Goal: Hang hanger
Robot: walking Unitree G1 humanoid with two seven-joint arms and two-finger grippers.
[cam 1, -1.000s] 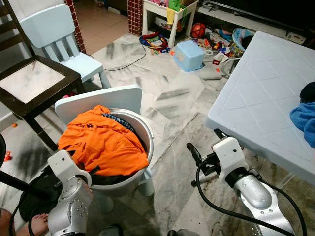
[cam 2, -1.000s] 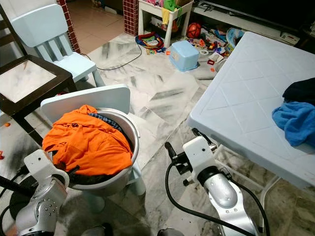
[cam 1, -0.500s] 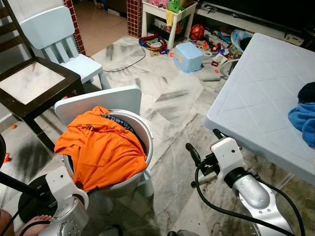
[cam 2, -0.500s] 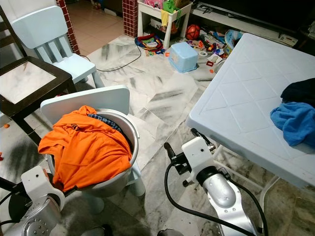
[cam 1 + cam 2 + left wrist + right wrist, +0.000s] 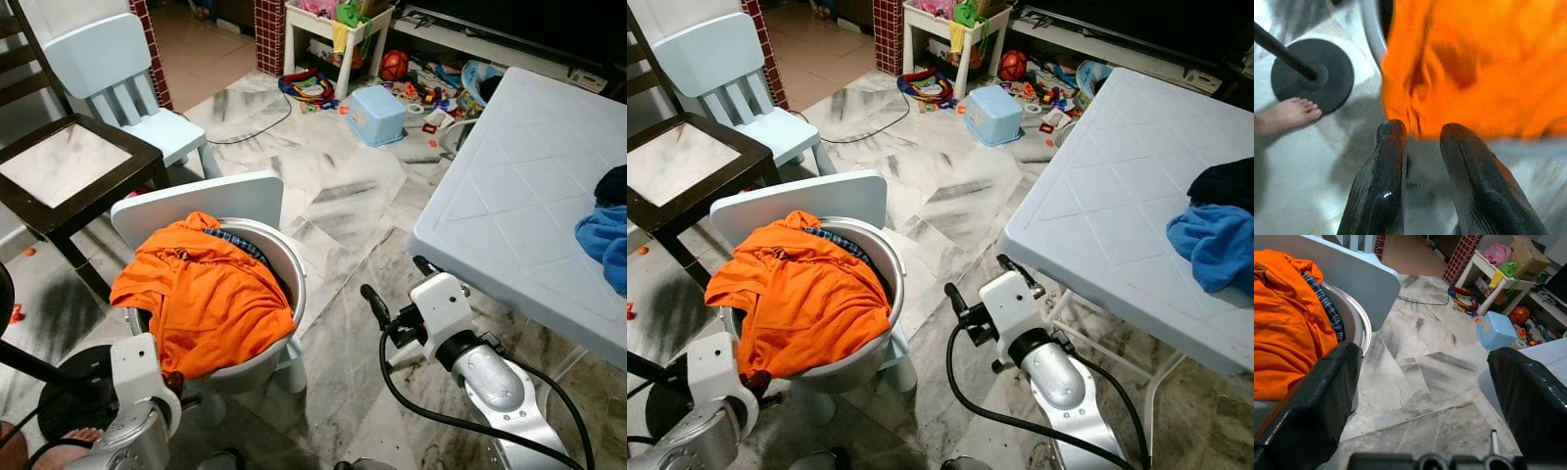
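An orange shirt [image 5: 206, 294] lies heaped in a metal basin [image 5: 292, 269] and hangs over the basin's near rim. A checked cloth [image 5: 235, 243] shows under it. The basin stands on a small white chair [image 5: 196, 201]. My left gripper [image 5: 1420, 132] is low at the basin's near side, its two fingers close together at the shirt's hanging hem, with a fold of orange cloth at the tips. My right gripper [image 5: 397, 284] hovers above the floor between the basin and the table, its fingers [image 5: 1312, 401] spread wide with nothing between them.
A white folding table [image 5: 519, 196] with a blue cloth [image 5: 602, 240] fills the right. A dark wooden chair [image 5: 59, 166] and a pale blue child's chair [image 5: 108, 69] stand at left. A black stand base [image 5: 1312, 73] and a person's bare foot [image 5: 1286, 112] are by my left arm.
The orange shirt has been drawn down over the basin's near rim. My left arm shifted a little, staying at about the same height. My right gripper edged left and forward.
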